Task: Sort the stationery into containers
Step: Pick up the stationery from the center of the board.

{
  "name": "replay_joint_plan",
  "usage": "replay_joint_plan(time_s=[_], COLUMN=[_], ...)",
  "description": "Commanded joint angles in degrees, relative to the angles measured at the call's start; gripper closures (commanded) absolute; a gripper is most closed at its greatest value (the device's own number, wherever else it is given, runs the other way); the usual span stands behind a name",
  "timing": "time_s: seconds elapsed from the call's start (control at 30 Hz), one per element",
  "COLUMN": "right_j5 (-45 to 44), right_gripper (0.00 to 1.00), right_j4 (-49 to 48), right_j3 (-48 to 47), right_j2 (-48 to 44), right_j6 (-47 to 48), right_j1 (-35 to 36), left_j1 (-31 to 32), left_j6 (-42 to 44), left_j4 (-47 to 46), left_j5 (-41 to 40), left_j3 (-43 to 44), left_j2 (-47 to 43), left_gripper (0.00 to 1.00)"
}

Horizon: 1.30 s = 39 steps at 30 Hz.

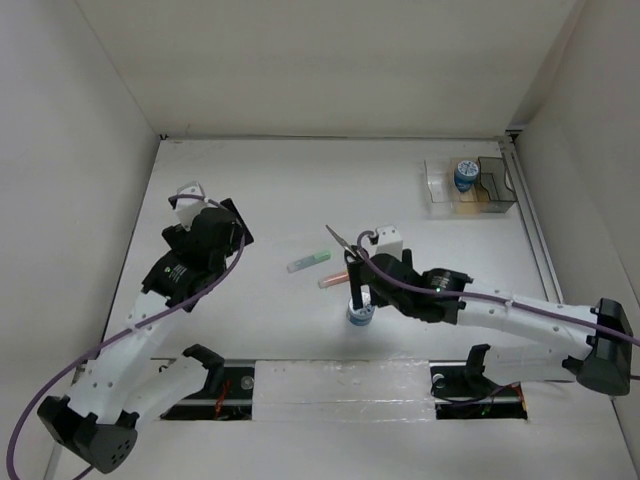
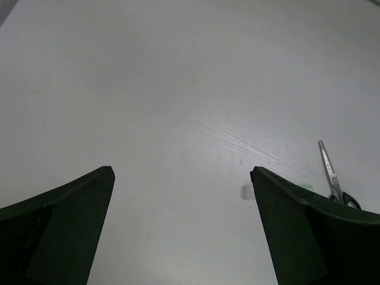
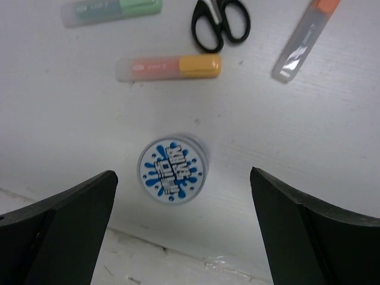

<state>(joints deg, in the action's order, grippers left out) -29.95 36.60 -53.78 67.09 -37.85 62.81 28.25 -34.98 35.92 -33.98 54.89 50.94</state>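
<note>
A round blue-and-white roll (image 3: pixel 173 169) lies flat on the table, just ahead of my right gripper (image 3: pixel 183 173) and between its open, empty fingers. From above, the right gripper (image 1: pixel 358 290) hovers over that roll (image 1: pixel 360 316). Beyond it lie an orange-ended marker (image 3: pixel 169 67), a green-ended marker (image 3: pixel 113 12), black-handled scissors (image 3: pixel 219 24) and another orange-ended marker (image 3: pixel 306 38). The clear organiser (image 1: pixel 437 190) stands at the far right with a second roll (image 1: pixel 465 175) in it. My left gripper (image 2: pixel 181 171) is open over bare table, with the scissors (image 2: pixel 332 175) off to its right.
White walls close in the table at the back and on both sides. A rail runs along the right edge (image 1: pixel 535 240). A taped strip (image 1: pixel 340 385) lies along the near edge between the arm bases. Purple cables trail from both arms.
</note>
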Motion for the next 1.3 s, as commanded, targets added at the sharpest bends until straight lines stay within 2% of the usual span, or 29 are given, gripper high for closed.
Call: replay_joint_plan(time_s=[0.0, 0.3, 0.7, 0.93, 1.03, 1.07, 1.17, 1.2, 1.27], right_j5=[0.51, -0.89, 4.29, 4.29, 4.29, 4.29, 4.82, 4.82, 4.82], right_gripper=[0.0, 0.0, 0.02, 0.14, 0.22, 0.29, 0.4, 0.47, 0.55], right_j4=[-0.04, -4.25, -10.94, -11.46, -11.99, -11.99, -11.47, -11.46, -10.94], right_j3=[1.75, 2.28, 4.91, 4.91, 4.91, 4.91, 4.91, 4.91, 4.91], right_j2=[1.1, 7.0, 11.74, 13.77, 14.29, 14.3, 14.3, 14.3, 14.3], right_j6=[-5.56, -4.08, -1.79, -1.27, -1.27, -0.74, -0.74, -0.74, -0.74], right_j1=[3.9, 4.79, 2.94, 1.88, 1.35, 1.35, 1.35, 1.35, 1.35], left_j1=[-0.21, -0.21, -0.21, -0.21, -0.21, -0.21, -0.21, -0.21, -0.21], left_j6=[-2.19, -3.78, -2.46, -2.46, -2.46, -2.46, -2.46, -2.46, -2.46], left_j4=[0.64, 1.44, 0.9, 0.9, 0.9, 0.9, 0.9, 0.9, 0.9], left_j5=[-3.64, -4.79, -3.55, -3.55, -3.55, -3.55, -3.55, -3.55, -3.55], left_j3=[1.8, 1.8, 1.8, 1.8, 1.8, 1.27, 1.27, 1.27, 1.27], left_j2=[-4.52, -6.73, -6.2, -6.73, -6.73, -7.25, -7.26, -7.26, -7.26], left_gripper=[0.0, 0.0, 0.0, 0.0, 0.0, 0.0, 0.0, 0.0, 0.0])
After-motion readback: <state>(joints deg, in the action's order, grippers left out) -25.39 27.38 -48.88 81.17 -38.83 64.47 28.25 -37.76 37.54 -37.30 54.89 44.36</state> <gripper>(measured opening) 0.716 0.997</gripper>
